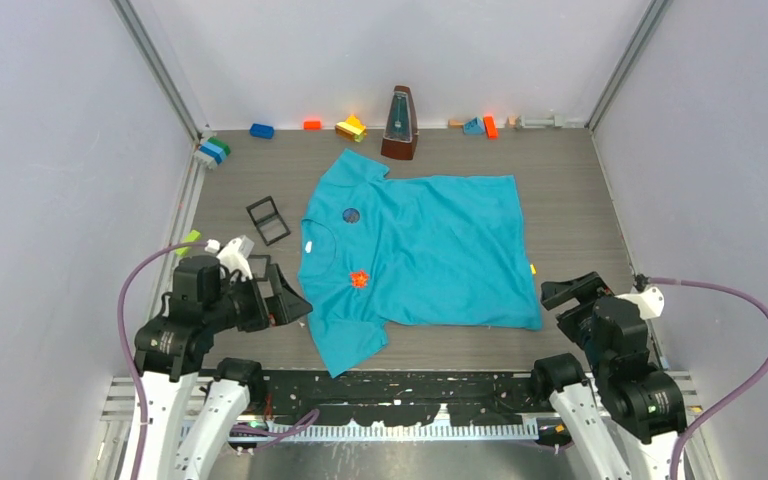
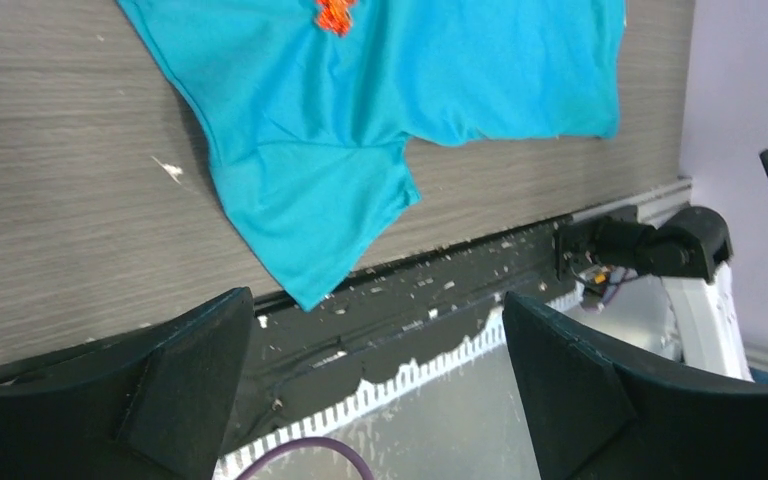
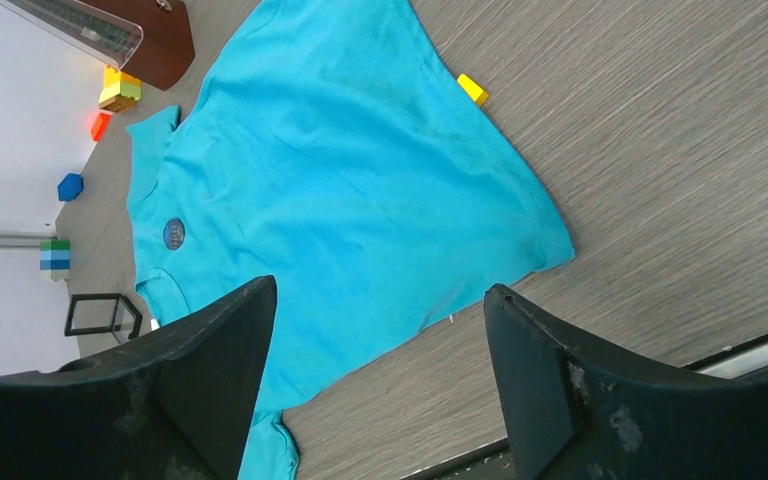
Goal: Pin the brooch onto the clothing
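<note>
Lying collar-left, hem-right: clothing [image 1: 430,250] | left claw [image 2: 375,300], right claw [image 3: 380,290] spread, empty

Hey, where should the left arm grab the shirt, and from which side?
Probably the near sleeve, at its free hem corner. The shirt lies flat, so the middle offers nothing to pinch, while that sleeve sticks out nearest the open left gripper. Come in low from the near-left, sliding one finger under the hem.
</note>
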Available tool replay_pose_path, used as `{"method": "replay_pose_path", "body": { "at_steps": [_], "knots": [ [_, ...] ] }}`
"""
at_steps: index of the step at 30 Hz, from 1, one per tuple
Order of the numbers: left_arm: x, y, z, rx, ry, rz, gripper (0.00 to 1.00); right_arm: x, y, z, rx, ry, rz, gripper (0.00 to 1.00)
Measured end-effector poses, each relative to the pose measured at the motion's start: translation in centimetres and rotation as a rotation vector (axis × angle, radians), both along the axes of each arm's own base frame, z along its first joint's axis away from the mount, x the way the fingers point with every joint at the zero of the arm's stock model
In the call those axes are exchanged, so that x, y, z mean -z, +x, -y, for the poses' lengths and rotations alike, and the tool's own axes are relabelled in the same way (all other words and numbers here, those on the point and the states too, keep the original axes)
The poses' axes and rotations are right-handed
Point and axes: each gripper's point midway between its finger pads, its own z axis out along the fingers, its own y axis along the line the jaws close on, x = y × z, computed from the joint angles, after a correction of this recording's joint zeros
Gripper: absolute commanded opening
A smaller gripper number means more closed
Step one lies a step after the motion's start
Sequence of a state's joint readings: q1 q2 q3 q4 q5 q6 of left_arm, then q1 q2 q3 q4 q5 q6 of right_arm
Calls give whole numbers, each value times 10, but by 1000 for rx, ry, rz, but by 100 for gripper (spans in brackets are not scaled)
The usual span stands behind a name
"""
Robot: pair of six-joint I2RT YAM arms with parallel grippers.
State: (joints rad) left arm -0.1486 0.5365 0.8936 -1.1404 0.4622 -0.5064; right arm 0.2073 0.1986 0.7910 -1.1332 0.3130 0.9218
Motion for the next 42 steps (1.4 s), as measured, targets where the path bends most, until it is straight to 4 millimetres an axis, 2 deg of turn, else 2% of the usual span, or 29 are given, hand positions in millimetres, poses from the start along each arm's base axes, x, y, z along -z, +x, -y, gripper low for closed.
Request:
{"method": "replay_pose_path", "body": {
  "at_steps": [5,9,13,18,22,25,27,32,42],
  "knots": [
    [-3,20,-16,-79,74,88,100,4,14,-7,-35,-21,-49,84],
    [-7,41,-35,-174,159,162,100,13,40,-12,-72,-78,-141,84],
    [-10,64,-58,-275,263,222,100,19,66,-8,-88,-184,-226,84],
    [-25,85,-84,-365,387,303,100,0,95,8,-58,-324,-191,84],
    [-64,97,-104,-438,466,452,100,-39,109,19,-23,-403,-41,85],
    [-82,98,-116,-486,503,550,100,-69,110,26,9,-446,86,88],
    [-86,98,-121,-509,517,590,100,-80,109,31,33,-466,154,89],
    [-80,94,-127,-523,548,609,100,-91,97,39,66,-494,247,90],
    [-82,97,-128,-530,549,621,100,-94,98,40,67,-511,262,90]
  ]
}}
